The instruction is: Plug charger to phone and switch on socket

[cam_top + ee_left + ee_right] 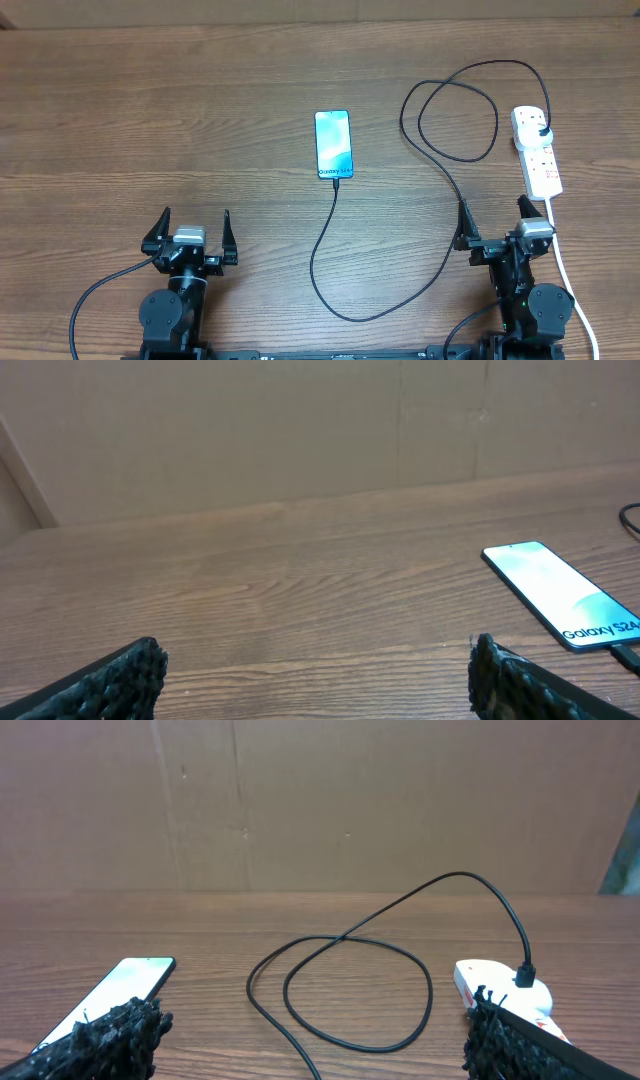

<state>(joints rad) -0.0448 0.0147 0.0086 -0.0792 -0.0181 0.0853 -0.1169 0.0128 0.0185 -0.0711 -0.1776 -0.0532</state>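
Observation:
The phone (333, 145) lies face up at the table's middle, its screen lit light blue; it also shows in the left wrist view (560, 593) and the right wrist view (110, 990). The charger (440, 160), a thin black cable, has its tip in the phone's near end, curves toward me, loops, and ends in a black plug seated in the socket (537, 150) at the right. The socket also shows in the right wrist view (500, 985). My left gripper (190, 232) is open and empty at the near left. My right gripper (495, 222) is open and empty, just near of the socket.
The socket's white cord (570, 280) runs along the right side toward me, past my right arm. A cardboard wall (320, 800) stands behind the table's far edge.

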